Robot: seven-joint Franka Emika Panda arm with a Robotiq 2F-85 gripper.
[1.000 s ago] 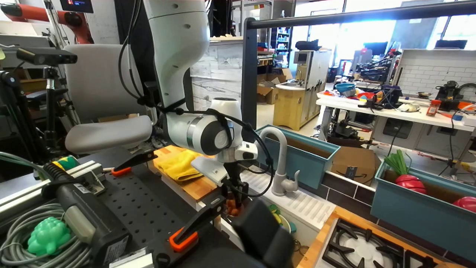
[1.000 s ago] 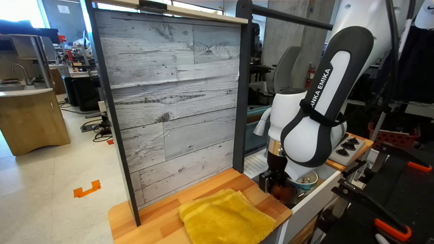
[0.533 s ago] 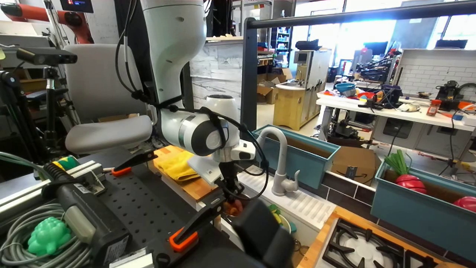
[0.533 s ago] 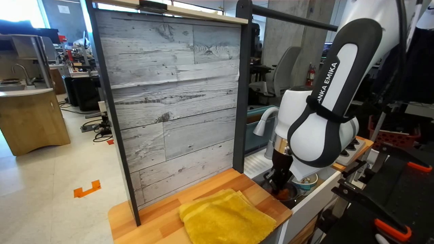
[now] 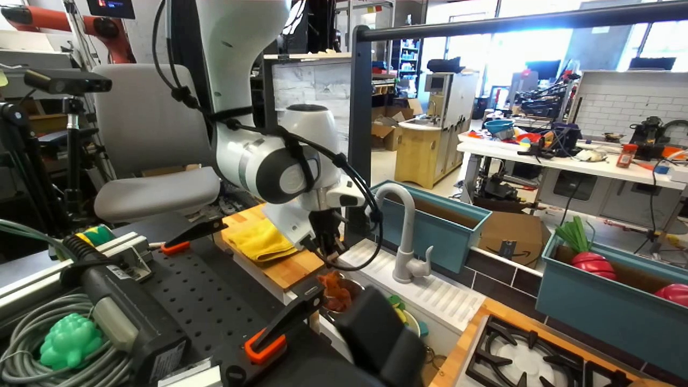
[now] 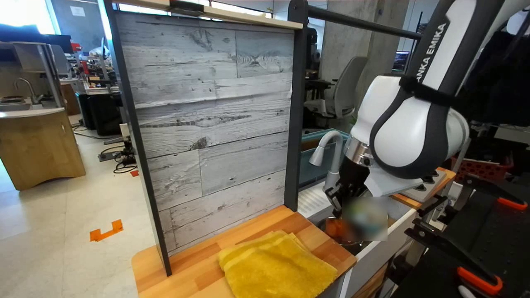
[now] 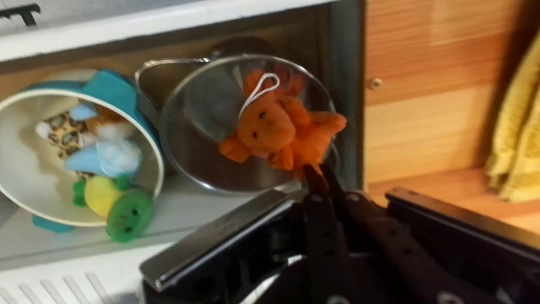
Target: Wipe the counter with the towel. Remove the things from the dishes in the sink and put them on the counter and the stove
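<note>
Pinching just a thin bit of the orange toy (image 7: 270, 126) tight in the closed gripper (image 7: 319, 171), probably enough for a thing so soft, and likely so as to lift it from the metal pot (image 7: 190, 114) in the sink (image 5: 449, 301) and put it on the counter (image 6: 194, 265) or the stove (image 5: 521, 360). Can see more soft toys (image 7: 101, 162) in the white and teal pot (image 7: 21, 139) just beside, maybe next to come out. Can see the yellow towel (image 6: 277, 267) too, lying folded on the counter near the sink, perhaps there to be handy for wiping.
</note>
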